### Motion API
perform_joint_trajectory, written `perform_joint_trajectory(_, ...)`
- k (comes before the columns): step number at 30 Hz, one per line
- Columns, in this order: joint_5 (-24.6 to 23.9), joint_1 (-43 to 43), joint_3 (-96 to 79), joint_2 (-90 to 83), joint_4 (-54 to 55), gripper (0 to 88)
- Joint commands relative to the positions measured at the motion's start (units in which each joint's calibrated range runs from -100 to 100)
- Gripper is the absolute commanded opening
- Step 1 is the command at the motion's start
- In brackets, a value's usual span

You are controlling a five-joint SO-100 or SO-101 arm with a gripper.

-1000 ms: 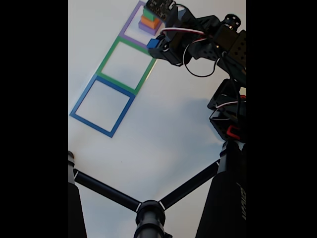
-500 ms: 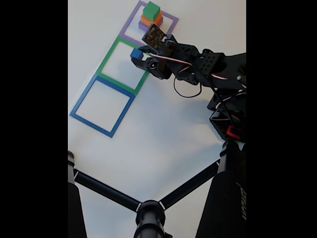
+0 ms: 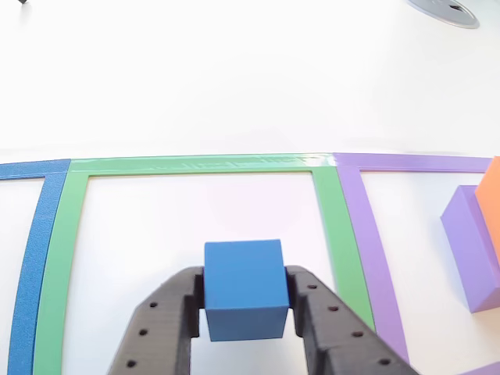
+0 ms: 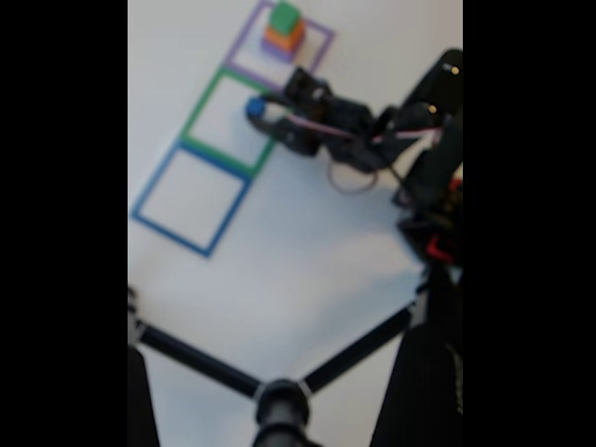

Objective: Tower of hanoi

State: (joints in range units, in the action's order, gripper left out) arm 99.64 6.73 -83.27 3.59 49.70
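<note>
Tower of hanoi blocks number four, and they are split between two places. Reading the other view from left to right: one blue square outline [image 3: 35, 258] shows as a strip at the left edge, then one green square outline [image 3: 195, 164] takes the middle, then one purple square outline [image 3: 375, 258] runs off to the right. One blue cube [image 3: 244, 289] sits low in the middle, over the white floor inside the green outline, clamped between the two black fingers [image 3: 160, 328] of the gripper [image 3: 244, 312], one finger pressed to each side face. Whether the cube touches the table cannot be told. At the right edge, inside the purple outline, one purple block [image 3: 473, 250] lies flat with a corner of one orange block [image 3: 492, 195] on top of it.

The fixed view is blurred. From left to right it shows the blue outline [image 4: 191, 197], the green outline [image 4: 200, 107] with the blue cube [image 4: 254, 109] at the gripper's [image 4: 261, 114] tip near its right side, and the purple outline [image 4: 321, 42] holding a stack of three: purple [image 4: 277, 52] at the bottom, orange [image 4: 282, 38], then one green block [image 4: 284, 17] on top. The black arm [image 4: 372, 126] reaches in from the right. Two black tripod legs [image 4: 200, 363] cross the bottom of this view.
</note>
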Motion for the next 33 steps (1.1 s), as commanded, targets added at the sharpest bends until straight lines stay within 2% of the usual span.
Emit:
perform_joint_trajectory(1,0.4,-1.2,4.2,5.5,5.7,2.5)
perform_joint_trajectory(9,0.4,-2.5,8.4,11.3,6.9,4.0)
perform_joint_trajectory(18,0.4,-2.6,8.3,12.2,7.6,20.5)
perform_joint_trajectory(24,0.4,-1.4,6.3,5.3,6.2,21.5)
perform_joint_trajectory(29,0.4,0.6,4.9,-11.9,-8.7,19.6)
perform_joint_trajectory(31,0.4,2.1,5.5,-21.2,-20.1,17.5)
perform_joint_trajectory(33,0.4,4.3,7.5,-30.8,-34.7,11.7)
